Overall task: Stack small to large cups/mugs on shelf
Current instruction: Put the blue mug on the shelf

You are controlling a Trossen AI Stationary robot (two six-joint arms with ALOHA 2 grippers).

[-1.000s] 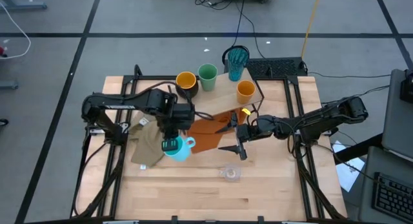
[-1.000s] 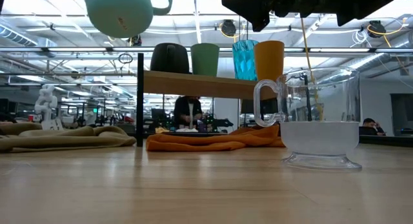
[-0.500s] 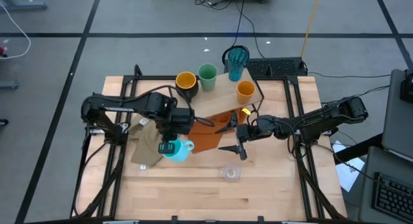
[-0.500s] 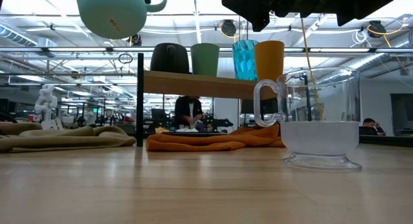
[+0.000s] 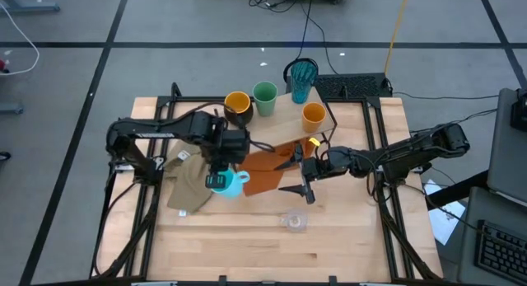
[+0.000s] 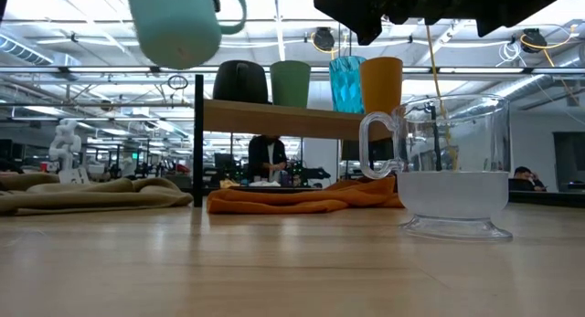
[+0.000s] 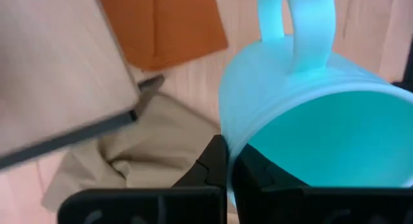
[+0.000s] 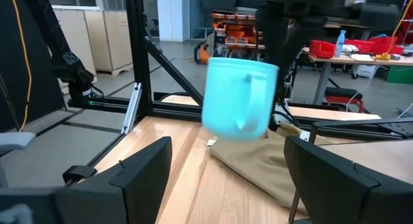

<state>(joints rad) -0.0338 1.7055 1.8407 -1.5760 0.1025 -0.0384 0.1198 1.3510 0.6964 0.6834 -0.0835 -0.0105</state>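
Left gripper [image 5: 218, 180] fingers are clamped on the airborne blue mug [image 5: 230, 184] rim, seen closest by left wrist; right gripper [image 5: 298, 175] gapes empty.

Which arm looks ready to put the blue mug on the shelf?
The left: its fingers already grip the blue mug in the air beside the shelf. The right gripper hangs open, holding nothing.

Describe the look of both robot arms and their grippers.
Both arms are dark, near-black jointed links with black cables running along them. The left gripper has two flat black fingers. The right gripper ends in two long, pointed black fingers with angular faces. No markings are readable.
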